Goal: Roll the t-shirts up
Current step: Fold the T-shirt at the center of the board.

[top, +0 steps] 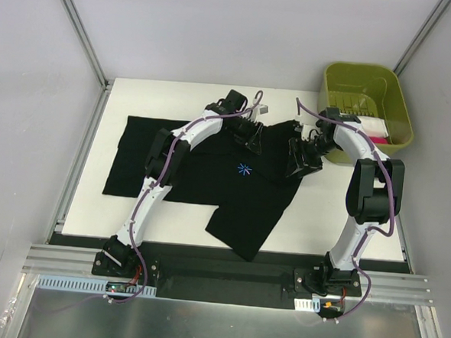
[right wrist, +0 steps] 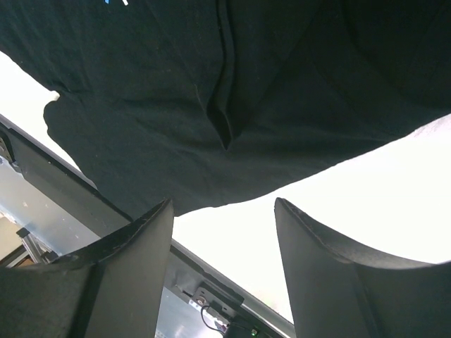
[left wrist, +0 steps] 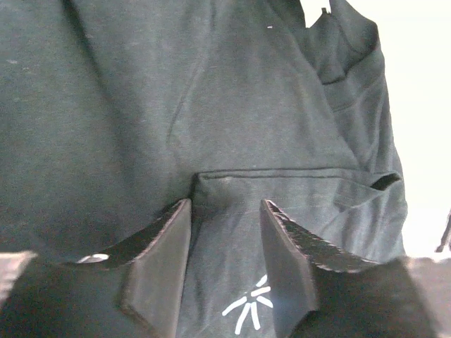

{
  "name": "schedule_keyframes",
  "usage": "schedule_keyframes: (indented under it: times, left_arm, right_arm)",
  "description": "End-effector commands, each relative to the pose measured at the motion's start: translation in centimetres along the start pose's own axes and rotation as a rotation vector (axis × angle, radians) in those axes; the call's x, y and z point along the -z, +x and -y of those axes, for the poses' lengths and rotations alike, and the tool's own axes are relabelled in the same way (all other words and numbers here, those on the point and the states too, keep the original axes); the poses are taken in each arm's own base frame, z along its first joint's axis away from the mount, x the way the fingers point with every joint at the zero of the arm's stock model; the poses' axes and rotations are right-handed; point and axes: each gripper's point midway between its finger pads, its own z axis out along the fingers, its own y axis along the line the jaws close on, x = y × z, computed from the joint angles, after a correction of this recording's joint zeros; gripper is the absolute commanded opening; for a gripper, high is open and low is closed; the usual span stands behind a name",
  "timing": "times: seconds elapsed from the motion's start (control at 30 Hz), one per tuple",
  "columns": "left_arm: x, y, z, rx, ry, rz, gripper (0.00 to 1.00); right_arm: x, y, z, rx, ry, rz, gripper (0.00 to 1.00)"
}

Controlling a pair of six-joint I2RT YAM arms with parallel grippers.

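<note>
The black t-shirt (top: 210, 176) lies spread on the white table (top: 330, 214), mostly flat. One part of it reaches to the left and another part hangs toward the near edge. Its small light-blue starburst print (top: 245, 169) faces up, a little right of the middle of the cloth. In the left wrist view the same print (left wrist: 250, 310) shows between the two fingers, and a straight folded edge (left wrist: 296, 172) runs across the cloth just beyond the fingertips.

The left gripper (top: 252, 140) is over the far part of the shirt, just beyond the print. Its jaws stand partly apart, about a middle opening, with the cloth visible in the gap (left wrist: 225, 205). I cannot tell if the fingers (left wrist: 158, 260) press on the cloth or only stay above it.

The right gripper (top: 296, 167) is at the right border of the shirt, near the left gripper. Its jaws are partly apart and nothing is between them (right wrist: 223, 204). Its wrist view looks past them to the shirt's edge (right wrist: 211, 84) and the bare table (right wrist: 366, 197).

At the far right corner stands an olive-green bin (top: 401, 111), just beside the right arm. Inside it are some white and pink things (top: 370, 126), too small to name.
</note>
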Motion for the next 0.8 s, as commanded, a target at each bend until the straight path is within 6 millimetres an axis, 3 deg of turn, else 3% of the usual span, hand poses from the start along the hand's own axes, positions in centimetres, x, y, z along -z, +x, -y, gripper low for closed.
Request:
schedule_keyframes:
  times: [0.0,0.17,0.3,0.33,0.47,0.67,0.77]
  left_arm:
    - [0.1,-1.4,0.0,-0.008,-0.043,0.031,0.39]
    - [-0.2,-1.5,-0.2,0.005,-0.070,0.033,0.24]
    - [-0.1,-1.4,-0.2,0.005,-0.073,0.032,0.10]
    - [-0.1,-1.5,-0.2,-0.003,-0.070,0.034,0.01]
    - [0.5,-2.2,0.7,-0.011,-0.038,0.049,0.00]
    - [1.4,-2.7,1.0,0.005,-0.032,0.064,0.00]
    - [1.8,-2.6,0.9,0.025,-0.029,0.066,0.00]
  right_arm:
    - [0.4,-0.1,-0.4,0.021,0.010,-0.003,0.63]
    - [-0.7,-0.7,-0.7,0.042,0.005,-0.026,0.63]
    - [-2.6,-1.2,-1.2,0.067,-0.005,-0.071,0.62]
    - [-2.9,-1.3,-1.3,0.077,0.001,-0.079,0.62]
    - [-3.8,-2.2,-1.0,0.109,0.041,-0.092,0.62]
    - [-4.4,-1.8,-0.9,0.120,0.049,-0.117,0.61]
    - [-4.7,-1.6,-0.8,0.127,0.048,-0.124,0.56]
